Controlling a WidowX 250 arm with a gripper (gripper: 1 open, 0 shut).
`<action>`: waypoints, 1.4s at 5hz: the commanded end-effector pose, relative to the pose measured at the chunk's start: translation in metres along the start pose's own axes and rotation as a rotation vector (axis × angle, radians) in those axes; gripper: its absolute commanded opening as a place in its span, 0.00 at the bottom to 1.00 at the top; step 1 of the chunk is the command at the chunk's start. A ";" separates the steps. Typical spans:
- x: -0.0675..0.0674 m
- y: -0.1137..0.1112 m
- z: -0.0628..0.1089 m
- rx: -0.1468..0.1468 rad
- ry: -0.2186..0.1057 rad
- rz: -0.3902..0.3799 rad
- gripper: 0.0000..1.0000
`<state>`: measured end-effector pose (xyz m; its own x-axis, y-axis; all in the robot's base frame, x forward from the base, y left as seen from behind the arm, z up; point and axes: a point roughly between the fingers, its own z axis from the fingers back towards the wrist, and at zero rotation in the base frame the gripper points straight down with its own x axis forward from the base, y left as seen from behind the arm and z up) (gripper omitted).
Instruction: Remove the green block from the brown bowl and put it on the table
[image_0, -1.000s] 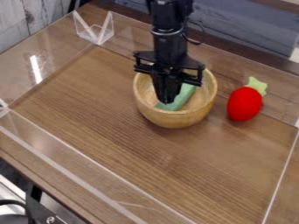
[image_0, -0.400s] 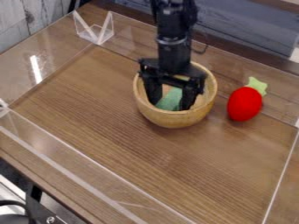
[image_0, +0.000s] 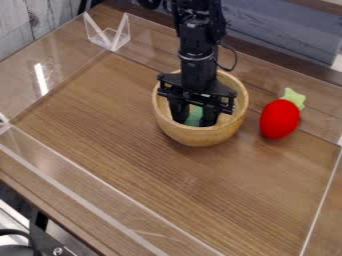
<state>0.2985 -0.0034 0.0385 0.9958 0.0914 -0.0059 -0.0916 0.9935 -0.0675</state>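
Resting on the wood-grain table (image_0: 120, 150), the brown bowl (image_0: 171, 128) holds the green block (image_0: 195, 115), fingers (image_0: 178, 106) apart around it.

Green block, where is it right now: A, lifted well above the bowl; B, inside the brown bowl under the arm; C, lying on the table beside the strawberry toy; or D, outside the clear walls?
B: the green block sits inside the brown bowl, between the lowered jaws.
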 end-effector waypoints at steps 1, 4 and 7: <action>0.006 -0.007 0.026 -0.002 -0.060 0.023 0.00; 0.001 -0.005 0.036 -0.010 -0.076 -0.077 0.00; -0.007 0.022 0.052 -0.011 -0.080 -0.069 0.00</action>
<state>0.2836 0.0198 0.0744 0.9991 0.0340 0.0269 -0.0318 0.9963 -0.0794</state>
